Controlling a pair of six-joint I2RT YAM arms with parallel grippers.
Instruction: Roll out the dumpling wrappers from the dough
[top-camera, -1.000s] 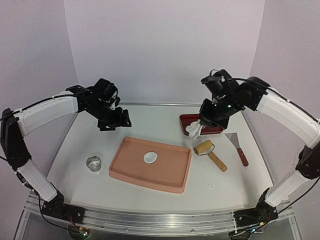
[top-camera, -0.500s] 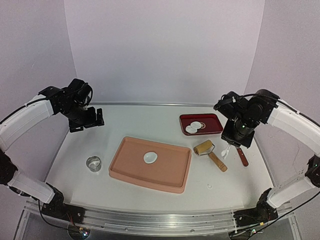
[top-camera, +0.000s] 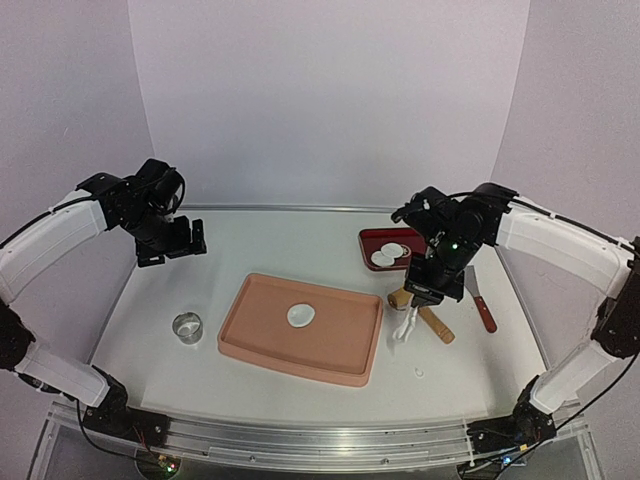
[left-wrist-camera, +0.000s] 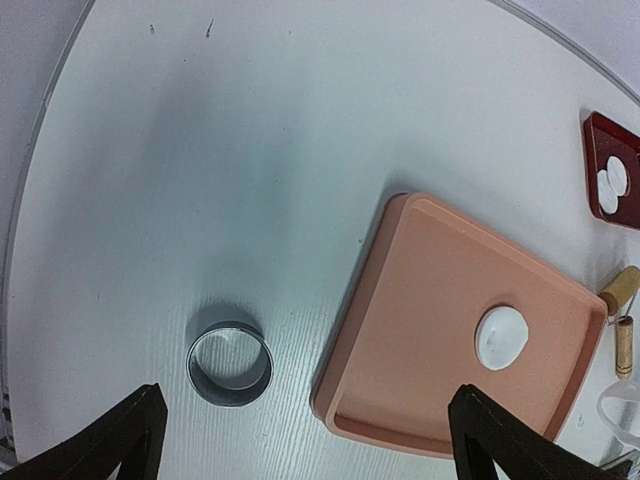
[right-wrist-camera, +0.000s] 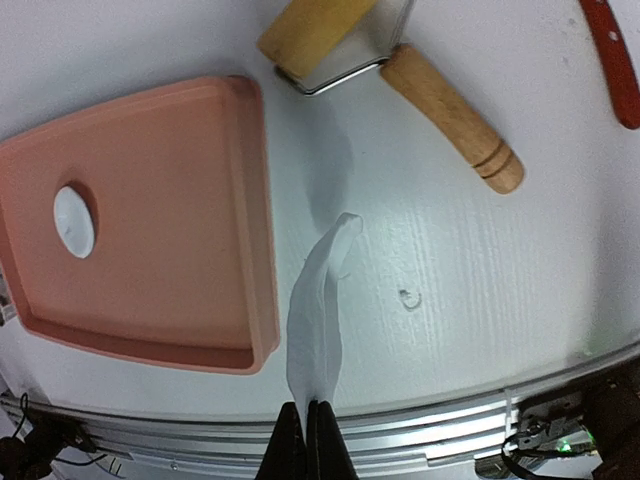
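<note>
My right gripper (top-camera: 413, 299) (right-wrist-camera: 307, 425) is shut on the top of a thin white strip of dough (top-camera: 403, 328) (right-wrist-camera: 318, 320). The strip hangs above the table just right of the peach tray (top-camera: 260, 345) (right-wrist-camera: 150, 150) (left-wrist-camera: 430, 300). A small round dough blob (top-camera: 301, 315) (right-wrist-camera: 75, 222) (left-wrist-camera: 501, 337) lies in that tray. Two dumpling wrappers (top-camera: 388, 255) (left-wrist-camera: 611, 186) rest in the red tray (top-camera: 430, 243) (left-wrist-camera: 592, 135). My left gripper (top-camera: 172, 250) (left-wrist-camera: 308, 392) is open and empty, high over the table's far left.
A metal ring cutter (top-camera: 187, 326) (left-wrist-camera: 230, 362) stands left of the peach tray. The wooden roller (top-camera: 432, 320) (right-wrist-camera: 445, 112) lies partly hidden under my right gripper. A red-handled scraper (top-camera: 480, 300) (right-wrist-camera: 610, 60) lies further right.
My right gripper carried the dough strip from the red tray out to the right, then back left to the peach tray's right edge. My left arm drew back to the far left.
</note>
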